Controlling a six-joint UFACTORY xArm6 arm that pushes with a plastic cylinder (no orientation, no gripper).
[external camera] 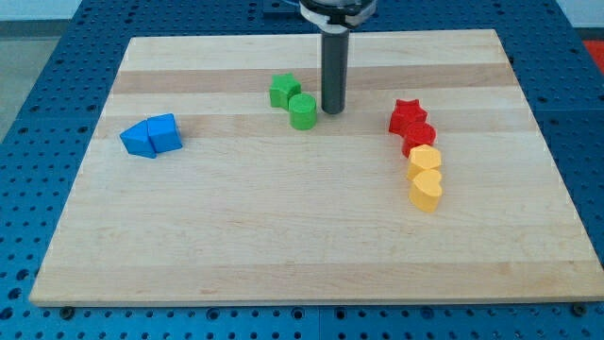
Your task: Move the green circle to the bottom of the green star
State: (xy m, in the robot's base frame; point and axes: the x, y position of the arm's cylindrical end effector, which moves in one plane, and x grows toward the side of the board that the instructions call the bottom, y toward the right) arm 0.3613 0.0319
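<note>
The green circle is a short green cylinder on the wooden board, above the board's middle. The green star sits touching it at its upper left, so the circle lies at the star's lower right. My tip is the lower end of the dark rod, just to the right of the green circle, with a narrow gap between them.
Two blue blocks sit together at the view's left. At the right, a red star, a red block and two yellow blocks form a touching column. The board's top edge lies behind the rod.
</note>
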